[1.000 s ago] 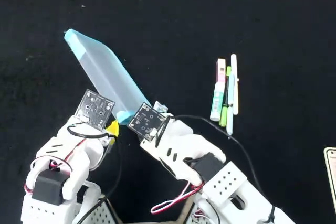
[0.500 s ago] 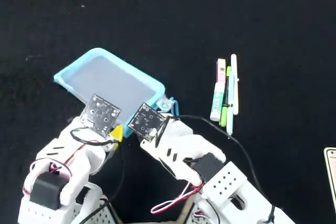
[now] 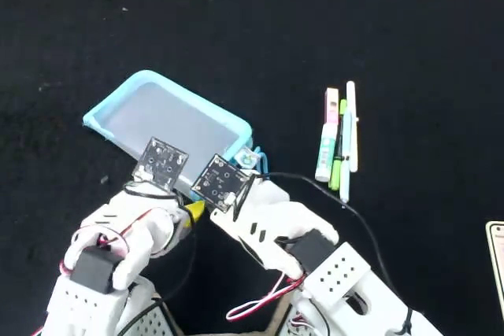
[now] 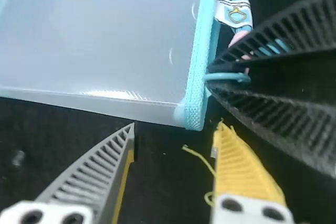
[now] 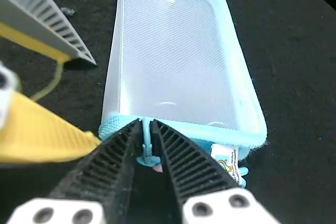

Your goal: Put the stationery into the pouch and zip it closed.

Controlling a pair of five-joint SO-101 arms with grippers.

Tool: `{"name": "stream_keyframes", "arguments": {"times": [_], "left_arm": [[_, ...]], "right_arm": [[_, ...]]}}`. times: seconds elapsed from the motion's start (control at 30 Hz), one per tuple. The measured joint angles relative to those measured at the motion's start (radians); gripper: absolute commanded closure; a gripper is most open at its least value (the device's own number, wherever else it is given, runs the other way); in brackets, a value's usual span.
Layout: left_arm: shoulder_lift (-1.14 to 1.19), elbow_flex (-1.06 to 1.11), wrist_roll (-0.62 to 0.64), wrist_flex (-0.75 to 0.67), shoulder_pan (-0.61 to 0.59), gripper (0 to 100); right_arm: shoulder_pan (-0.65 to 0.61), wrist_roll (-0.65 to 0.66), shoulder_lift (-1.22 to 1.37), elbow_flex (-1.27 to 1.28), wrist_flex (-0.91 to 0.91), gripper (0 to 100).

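Note:
The translucent pouch (image 3: 169, 123) with a light-blue zip edge is held up at its near end above the black table. My right gripper (image 5: 146, 132) is shut on the thin blue loop (image 4: 227, 77) at the pouch's near corner, beside a small tag (image 4: 233, 13). My left gripper (image 4: 176, 129) is open just short of the pouch's near edge, touching nothing; its grey finger (image 4: 100, 166) and yellow finger (image 4: 241, 171) straddle the corner. In the high view the left gripper (image 3: 189, 201) and right gripper (image 3: 242, 169) sit close together. Several pens and markers (image 3: 339, 139) lie in a bundle to the right.
The black cloth (image 3: 315, 29) covers the whole table. A pale card (image 3: 497, 253) pokes in at the right edge. The right arm's black cable (image 3: 346, 206) runs near the pens. Bare cloth lies beyond the pouch and between pouch and pens.
The pouch, standing on edge a second ago, has turned broad side up. My left gripper has shifted right, toward the right gripper. The right gripper has kept still.

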Motion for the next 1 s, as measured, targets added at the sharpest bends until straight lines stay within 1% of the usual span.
{"name": "stream_keyframes", "arguments": {"times": [0.1,0.23,0.43,0.5,0.7,0.87,1.0], "left_arm": [[0.011,0.028,0.041,-0.037,0.002,75],[-0.002,0.037,0.057,-0.054,0.002,75],[0.006,0.161,0.078,-0.196,0.000,75],[0.006,0.176,0.078,-0.218,0.000,75],[0.006,0.178,0.083,-0.224,-0.006,75],[0.006,0.178,0.084,-0.230,-0.083,75],[0.006,0.178,0.084,-0.230,-0.101,75]], "right_arm": [[0.000,0.000,0.000,0.000,0.000,98.8],[0.000,0.000,0.000,0.000,0.000,98.8],[0.000,0.000,0.000,0.000,0.000,98.8],[0.000,0.000,0.000,0.000,0.000,98.8],[0.000,0.000,0.000,0.000,0.000,98.8],[0.000,0.000,0.000,0.000,0.000,98.8],[0.000,0.000,0.000,0.000,0.000,98.8]]}}
